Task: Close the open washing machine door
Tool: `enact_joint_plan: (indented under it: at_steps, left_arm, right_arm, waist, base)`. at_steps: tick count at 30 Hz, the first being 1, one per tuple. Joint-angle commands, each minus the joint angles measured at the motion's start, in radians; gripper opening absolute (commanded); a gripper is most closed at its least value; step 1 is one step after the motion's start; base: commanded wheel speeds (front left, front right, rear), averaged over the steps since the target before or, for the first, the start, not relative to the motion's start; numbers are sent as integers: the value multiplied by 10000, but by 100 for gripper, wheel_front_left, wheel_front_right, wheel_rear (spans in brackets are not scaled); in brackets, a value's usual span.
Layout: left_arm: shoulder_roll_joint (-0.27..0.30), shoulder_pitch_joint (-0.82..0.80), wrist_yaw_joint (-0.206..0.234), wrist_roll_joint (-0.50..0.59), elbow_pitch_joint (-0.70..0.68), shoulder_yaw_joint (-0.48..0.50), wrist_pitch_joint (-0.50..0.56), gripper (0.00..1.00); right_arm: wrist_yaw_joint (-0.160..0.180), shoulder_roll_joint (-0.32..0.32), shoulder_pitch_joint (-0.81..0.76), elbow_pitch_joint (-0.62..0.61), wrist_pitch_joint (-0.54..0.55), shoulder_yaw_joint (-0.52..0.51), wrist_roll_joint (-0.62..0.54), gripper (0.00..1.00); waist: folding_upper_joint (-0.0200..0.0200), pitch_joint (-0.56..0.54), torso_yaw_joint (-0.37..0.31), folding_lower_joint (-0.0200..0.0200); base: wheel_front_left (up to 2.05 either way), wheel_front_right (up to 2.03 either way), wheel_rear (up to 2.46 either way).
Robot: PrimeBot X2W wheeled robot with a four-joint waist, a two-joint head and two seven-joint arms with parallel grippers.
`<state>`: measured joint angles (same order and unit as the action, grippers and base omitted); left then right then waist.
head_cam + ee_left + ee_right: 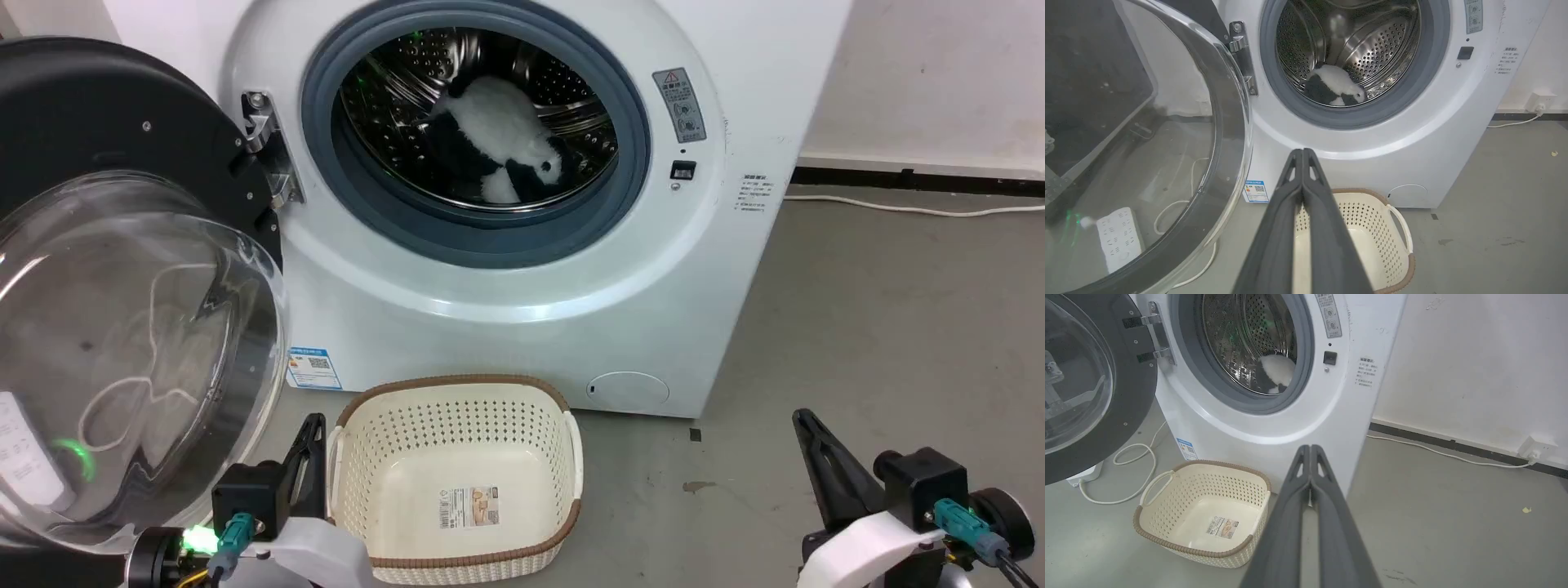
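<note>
1. The washing machine door (131,310), one in all, is standing swung wide open to the left of the washing machine (522,327). It is hanging from its metal hinge (265,147) on the machine's left front edge, with the clear glass bowl bulging towards the camera.
2. The left gripper (1303,152) is hovering low in front of the machine's lower left corner. Its two dark fingers (1284,228) are pressing together along their length, gripping nothing and touching nothing.
3. One cream perforated basket (457,380) with a brown rim is sitting on the floor just in front of the machine, below the opening, with nothing lying inside it.
4. One black-and-white soft toy (498,139) is lying at the bottom of the steel drum (392,90), inside the grey rubber ring (490,237) of the machine.
5. The right gripper (1310,447) is hovering low in front of the machine's right corner, well apart from the door. Its two fingers (1331,522) are meeting at the tips, holding nothing and touching nothing.
6. Two grippers are showing in total, both drawn closed and empty.
</note>
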<state>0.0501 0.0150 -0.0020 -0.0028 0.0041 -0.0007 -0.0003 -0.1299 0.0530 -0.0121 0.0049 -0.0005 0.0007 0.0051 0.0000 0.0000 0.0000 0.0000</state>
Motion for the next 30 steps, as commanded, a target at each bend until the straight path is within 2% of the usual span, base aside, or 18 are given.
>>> enact_joint_plan:
  at_steps: [1,30]
  left_arm:
    - [1,-150,20,28,-41,7,3,0]
    - [1,-150,20,28,-41,7,3,0]
  right_arm:
    - [-8,-28,121,-49,5,-7,-51,0]
    - [-8,-28,121,-49,5,-7,-51,0]
  waist:
    - [0,0,0,0]
    - [0,0,0,0]
  base:
    - [0,0,0]
    - [0,0,0]
